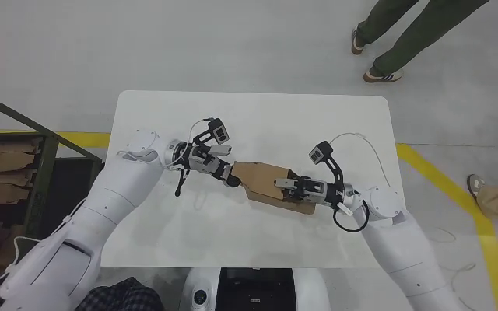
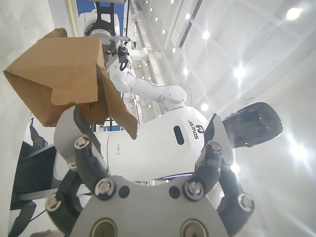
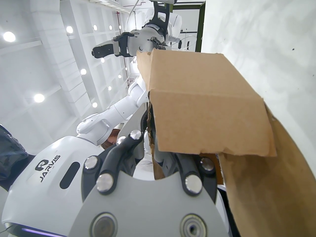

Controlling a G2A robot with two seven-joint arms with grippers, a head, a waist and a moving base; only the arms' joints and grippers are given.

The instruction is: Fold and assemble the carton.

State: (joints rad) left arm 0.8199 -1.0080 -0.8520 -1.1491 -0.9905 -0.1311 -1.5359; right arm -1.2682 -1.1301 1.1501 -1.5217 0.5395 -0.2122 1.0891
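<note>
A grey floor (image 1: 233,39) crossed by yellow tape lines (image 1: 447,184) surrounds the white rectangular surface (image 1: 257,117). At the frame's left edge, a dark green metal rack (image 1: 35,140) holds flat brown cardboard sheets (image 1: 15,159). The brown cardboard carton (image 1: 261,177), partly folded with loose flaps, is held above the surface's centre. The left tool (image 1: 231,180) is spread wide at the carton's left end. The right tool (image 1: 285,184) is clamped on a flap at its right end.
</note>
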